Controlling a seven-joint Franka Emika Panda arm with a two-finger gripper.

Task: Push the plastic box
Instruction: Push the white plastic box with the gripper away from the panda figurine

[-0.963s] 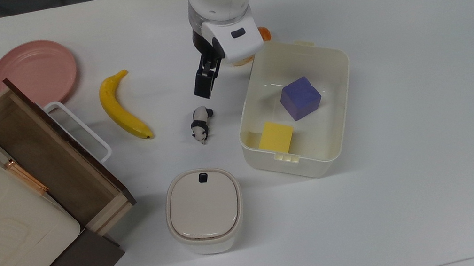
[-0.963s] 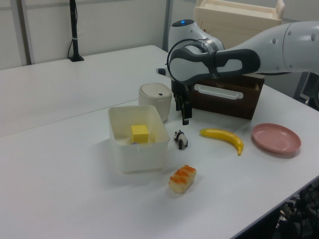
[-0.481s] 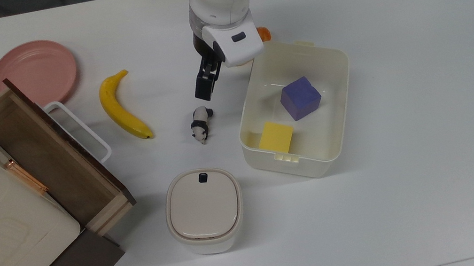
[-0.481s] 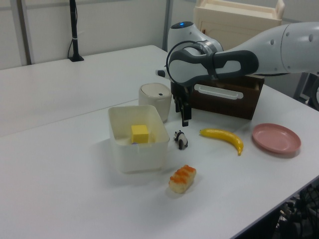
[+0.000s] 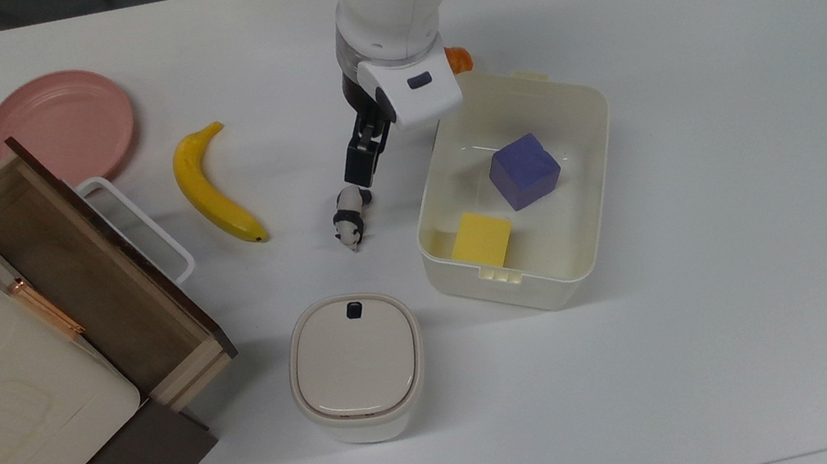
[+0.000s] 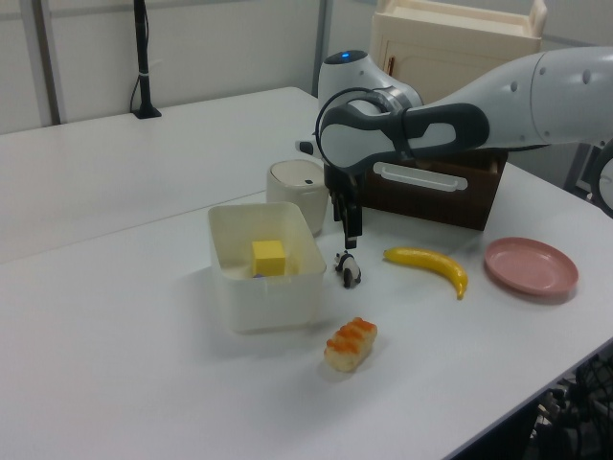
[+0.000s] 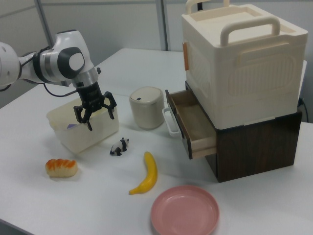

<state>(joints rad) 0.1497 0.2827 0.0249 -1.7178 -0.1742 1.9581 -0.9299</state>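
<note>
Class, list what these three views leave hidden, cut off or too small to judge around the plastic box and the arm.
- Top view: the sushi piece is mostly hidden behind the arm's wrist.
- Left view: the purple cube is hidden by the yellow block and the plastic box wall.
- Right view: the box's contents show faintly through its translucent wall.
- Top view: whether the gripper touches the panda figure cannot be told.

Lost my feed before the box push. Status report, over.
Gripper open, hanging beside plastic box, no contact seen. Box holds purple cube and yellow block. Panda figurine lies well below and to one side of the fingertips.
</note>
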